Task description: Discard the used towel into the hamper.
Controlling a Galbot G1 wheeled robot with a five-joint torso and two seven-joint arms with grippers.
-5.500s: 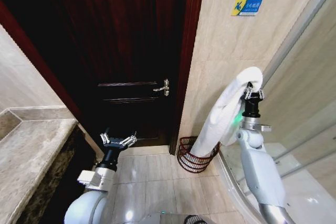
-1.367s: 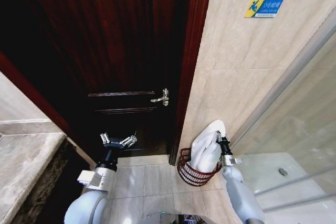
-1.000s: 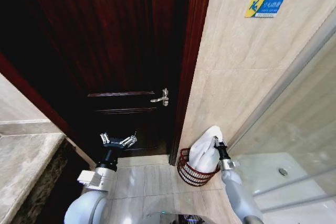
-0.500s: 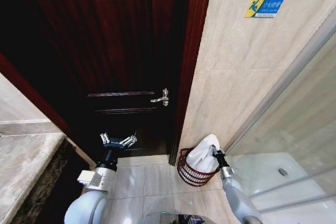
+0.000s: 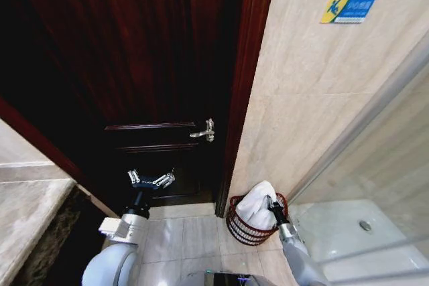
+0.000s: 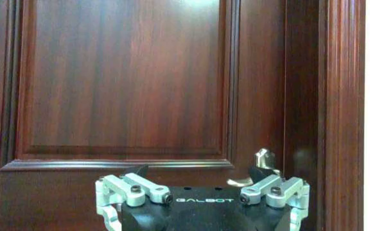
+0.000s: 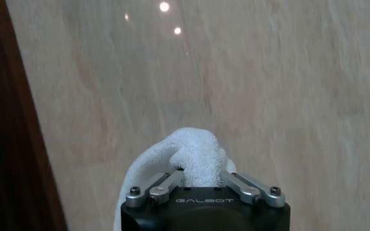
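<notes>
I saw the white towel (image 5: 255, 202) bunched inside the hamper (image 5: 249, 228), which stood on the floor tiles against the beige wall (image 5: 315, 98), just beside the frame of the dark wooden door (image 5: 154, 65). My right gripper (image 5: 271, 204) was low over the hamper's rim, its fingers pinching a fold of the towel. My left gripper (image 5: 151, 179) hung with fingers spread before the door, below its handle (image 5: 203, 130), well apart from the hamper.

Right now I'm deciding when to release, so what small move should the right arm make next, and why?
Probably lower the right gripper a little further, then open it. Its fingers pinch the white towel, whose bulk already sits bunched inside the hamper by the tiled wall, so letting go should leave it there. The left gripper waits open facing the door.
</notes>
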